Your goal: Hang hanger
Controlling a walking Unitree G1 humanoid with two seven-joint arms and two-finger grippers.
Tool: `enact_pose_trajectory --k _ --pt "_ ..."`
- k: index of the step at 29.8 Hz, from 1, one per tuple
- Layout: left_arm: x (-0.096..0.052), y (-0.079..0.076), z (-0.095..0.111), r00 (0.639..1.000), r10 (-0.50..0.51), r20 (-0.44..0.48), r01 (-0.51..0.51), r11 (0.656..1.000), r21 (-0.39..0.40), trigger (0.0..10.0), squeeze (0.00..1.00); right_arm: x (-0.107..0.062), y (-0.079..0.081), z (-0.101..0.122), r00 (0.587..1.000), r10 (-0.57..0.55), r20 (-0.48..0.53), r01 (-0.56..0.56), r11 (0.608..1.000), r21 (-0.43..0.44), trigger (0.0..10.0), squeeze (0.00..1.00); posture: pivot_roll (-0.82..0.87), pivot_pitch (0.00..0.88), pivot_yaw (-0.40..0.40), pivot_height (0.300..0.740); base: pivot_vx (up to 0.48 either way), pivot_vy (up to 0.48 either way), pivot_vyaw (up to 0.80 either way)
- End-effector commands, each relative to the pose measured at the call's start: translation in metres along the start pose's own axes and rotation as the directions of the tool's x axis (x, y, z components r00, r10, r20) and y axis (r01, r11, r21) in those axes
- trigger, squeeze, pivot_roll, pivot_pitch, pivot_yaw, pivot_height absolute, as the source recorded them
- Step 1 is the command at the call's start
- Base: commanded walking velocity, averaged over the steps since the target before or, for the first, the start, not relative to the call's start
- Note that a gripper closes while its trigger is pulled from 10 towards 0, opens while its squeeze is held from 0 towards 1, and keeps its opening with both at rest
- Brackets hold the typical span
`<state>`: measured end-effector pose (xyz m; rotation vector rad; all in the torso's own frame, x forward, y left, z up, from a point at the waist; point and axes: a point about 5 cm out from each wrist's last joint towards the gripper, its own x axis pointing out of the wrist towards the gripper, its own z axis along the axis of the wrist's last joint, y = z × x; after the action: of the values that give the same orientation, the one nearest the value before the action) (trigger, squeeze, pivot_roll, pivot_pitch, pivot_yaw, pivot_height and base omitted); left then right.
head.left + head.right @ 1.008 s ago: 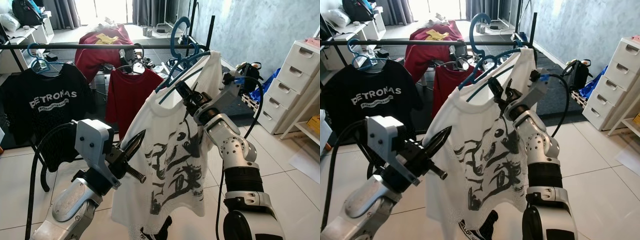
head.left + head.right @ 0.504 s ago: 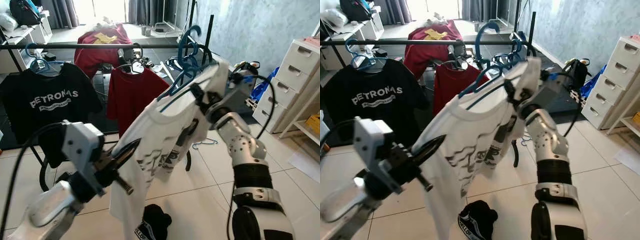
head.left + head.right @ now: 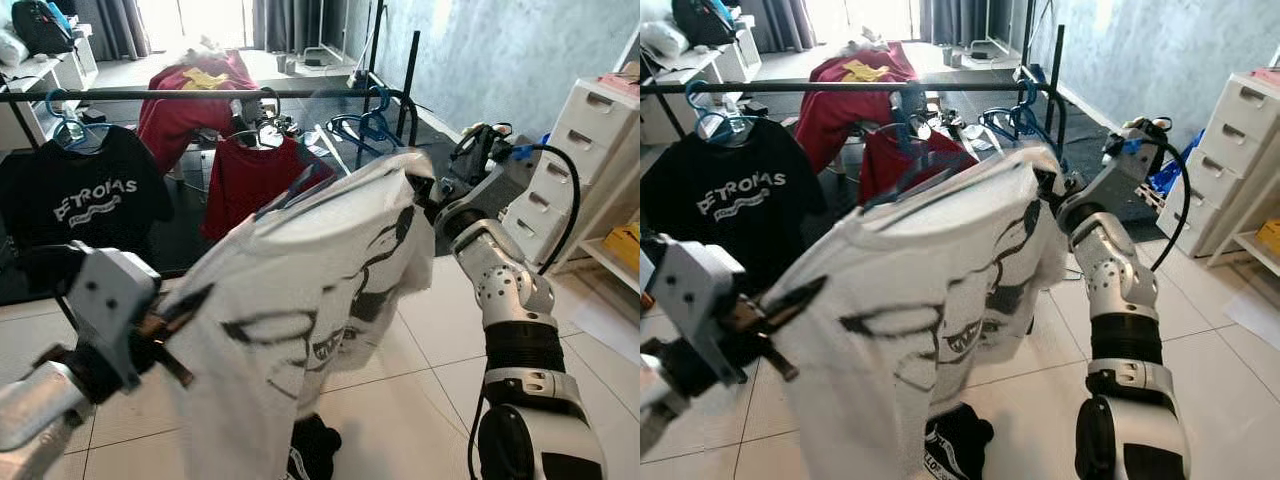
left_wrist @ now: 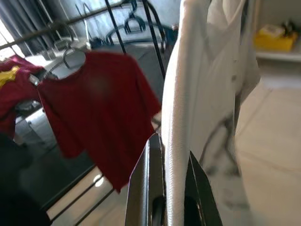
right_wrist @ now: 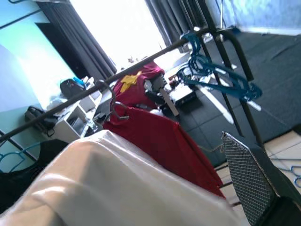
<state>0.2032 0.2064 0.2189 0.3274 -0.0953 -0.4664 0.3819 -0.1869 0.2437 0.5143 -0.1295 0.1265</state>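
Observation:
A white T-shirt (image 3: 300, 300) with a black print is stretched between my two grippers, below the black rail (image 3: 200, 94). A blurred blue hanger (image 3: 902, 165) sticks out of its collar, short of the rail. My left gripper (image 3: 175, 305) is shut on the shirt's sleeve side at the left. My right gripper (image 3: 420, 190) is tucked under the shirt's shoulder at the right, holding it up; one finger pad (image 5: 244, 181) lies beside the white cloth (image 5: 108, 188).
On the rail hang a black printed shirt (image 3: 85, 200), a red shirt (image 3: 250, 185) and several blue hangers (image 3: 365, 125). A white drawer unit (image 3: 590, 150) stands at the right. A dark garment (image 3: 315, 450) lies on the floor tiles.
The shirt still hangs down, but more on a slant. My left gripper pulled the sleeve side out to the left. My right gripper and the hanger moved away from the rail.

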Motion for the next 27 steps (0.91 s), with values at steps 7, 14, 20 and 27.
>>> enact_pose_trajectory --k 7,14,20,27 --pt "-0.030 0.010 -0.003 0.975 -0.177 -0.134 0.191 0.976 0.105 10.0 0.00 0.000 -0.001 0.011 1.000 0.001 0.026 -0.001 1.000 -0.001 10.0 0.00 -0.05 0.000 -0.046 0.740 0.000 0.000 0.00" --pt "-0.038 0.017 0.023 0.954 -0.292 -0.062 0.298 0.945 0.133 10.0 0.00 0.001 0.003 0.007 1.000 0.018 0.010 -0.018 1.000 -0.001 10.0 0.00 -0.05 0.000 -0.046 0.740 0.000 0.000 0.00" --pt "-0.044 0.030 0.055 0.946 -0.286 0.152 0.266 0.954 0.136 10.0 0.00 -0.001 0.002 0.004 1.000 0.023 -0.004 -0.023 1.000 -0.003 10.0 0.00 -0.06 0.000 -0.044 0.740 0.000 0.000 0.00" --pt "-0.060 0.060 0.058 0.965 -0.150 0.217 0.123 0.983 0.133 10.0 0.00 -0.002 -0.001 0.004 1.000 0.020 -0.014 -0.020 1.000 -0.005 10.0 0.00 -0.07 0.000 -0.045 0.740 0.000 0.000 0.00"
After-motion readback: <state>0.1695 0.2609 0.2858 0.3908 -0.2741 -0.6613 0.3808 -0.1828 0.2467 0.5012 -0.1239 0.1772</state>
